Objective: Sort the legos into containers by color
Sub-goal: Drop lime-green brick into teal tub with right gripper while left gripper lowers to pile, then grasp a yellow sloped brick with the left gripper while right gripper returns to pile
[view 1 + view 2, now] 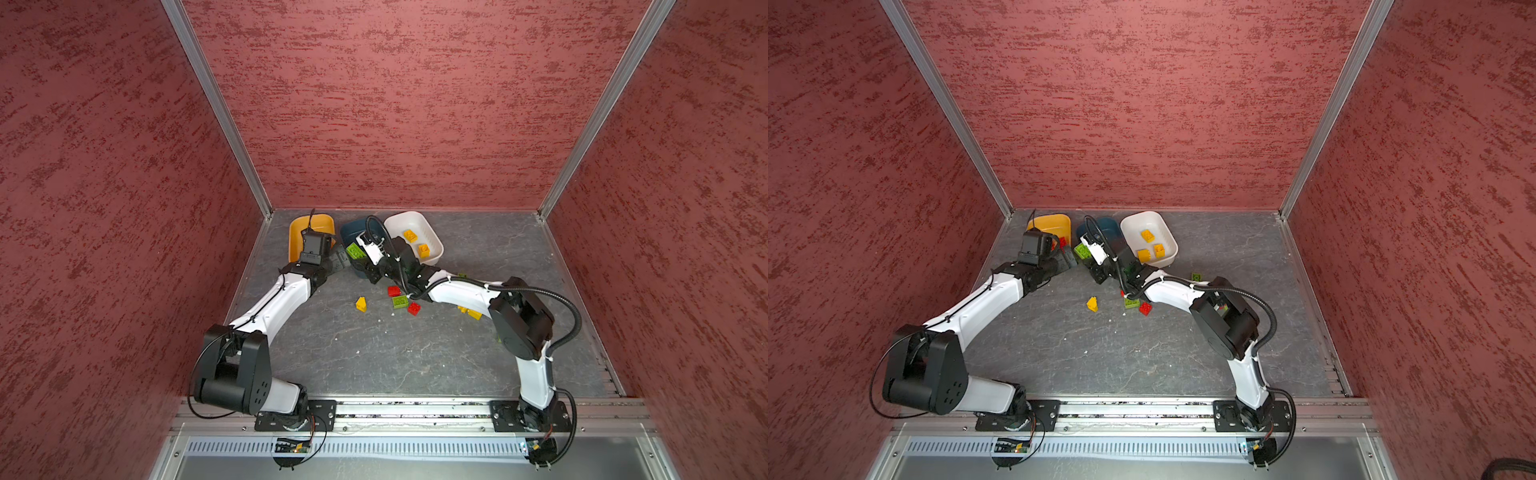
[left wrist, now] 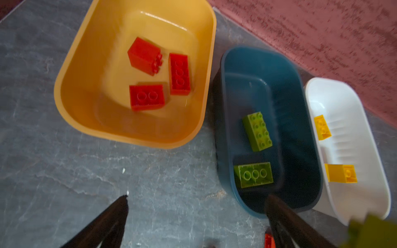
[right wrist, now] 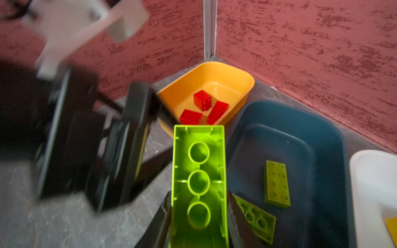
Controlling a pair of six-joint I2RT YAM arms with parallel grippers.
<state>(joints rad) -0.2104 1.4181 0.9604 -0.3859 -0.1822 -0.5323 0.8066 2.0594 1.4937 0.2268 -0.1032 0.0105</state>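
Left of the teal tub (image 2: pixel 285 85), the left gripper (image 2: pixel 197 199) is hanging wide open, holding nothing. The right gripper (image 3: pixel 198 214) is clamping a long green lego (image 3: pixel 198 167) at that tub's left rim. Carry it inward over bare floor before releasing; the left arm (image 3: pixel 71 133) is crowding this side, the white tub (image 3: pixel 365 167) the right.

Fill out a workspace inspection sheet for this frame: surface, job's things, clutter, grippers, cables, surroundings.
Surface: grey stone-look table.
Job's things: yellow tub holds three red bricks; blue tub two green bricks; white tub three yellow bricks; loose bricks of all three colours on the table.
Clutter: white specks.
Grippers: left gripper open, empty; right gripper shut on a third green brick by the blue tub's rim.
Cables: black conduit along the right arm.
Surroundings: red walls, aluminium frame.
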